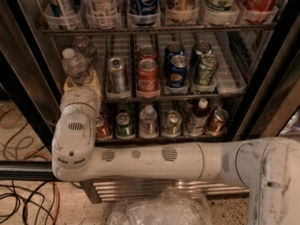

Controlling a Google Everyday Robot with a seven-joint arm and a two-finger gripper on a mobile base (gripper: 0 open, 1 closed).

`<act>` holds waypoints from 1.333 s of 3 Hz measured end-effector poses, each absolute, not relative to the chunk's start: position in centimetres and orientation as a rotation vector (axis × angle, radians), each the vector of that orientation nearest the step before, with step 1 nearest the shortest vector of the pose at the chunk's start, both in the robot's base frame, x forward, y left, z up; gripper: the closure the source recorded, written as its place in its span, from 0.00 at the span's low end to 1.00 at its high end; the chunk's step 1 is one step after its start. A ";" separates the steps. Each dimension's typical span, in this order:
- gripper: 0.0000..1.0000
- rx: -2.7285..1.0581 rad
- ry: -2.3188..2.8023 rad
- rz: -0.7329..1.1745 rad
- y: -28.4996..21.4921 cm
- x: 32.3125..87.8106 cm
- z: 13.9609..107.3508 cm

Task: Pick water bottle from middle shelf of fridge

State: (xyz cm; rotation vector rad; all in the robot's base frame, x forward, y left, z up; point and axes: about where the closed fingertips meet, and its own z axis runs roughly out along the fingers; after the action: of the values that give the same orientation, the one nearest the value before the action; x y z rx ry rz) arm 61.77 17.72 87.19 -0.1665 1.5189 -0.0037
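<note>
Pincer (82, 82) at water bottle (75, 64); silver can (116, 74) beside.

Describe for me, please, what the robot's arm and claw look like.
The arm is a thick white tube, scuffed grey, with oval vent grilles and a thin gold ring at one joint. Its rounded elbow housing has small slotted vents. The claw, at the left end of the middle shelf by the water bottle, is cream-yellow. No cables show on the arm.

One cam above arm (154, 161), close, facing down into fridge (277, 74); gripper (82, 82) mid shelf (229, 76), left.
</note>
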 end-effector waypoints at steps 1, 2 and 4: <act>1.00 -0.136 1.476 0.033 17.1 59.6 90.7; 1.00 -0.138 1.446 0.071 16.4 57.6 93.9; 1.00 -0.216 1.487 0.196 14.9 54.9 97.2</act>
State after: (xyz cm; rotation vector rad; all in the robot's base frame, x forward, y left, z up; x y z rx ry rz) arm 54.90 14.93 97.25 -0.2158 1.4874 0.1956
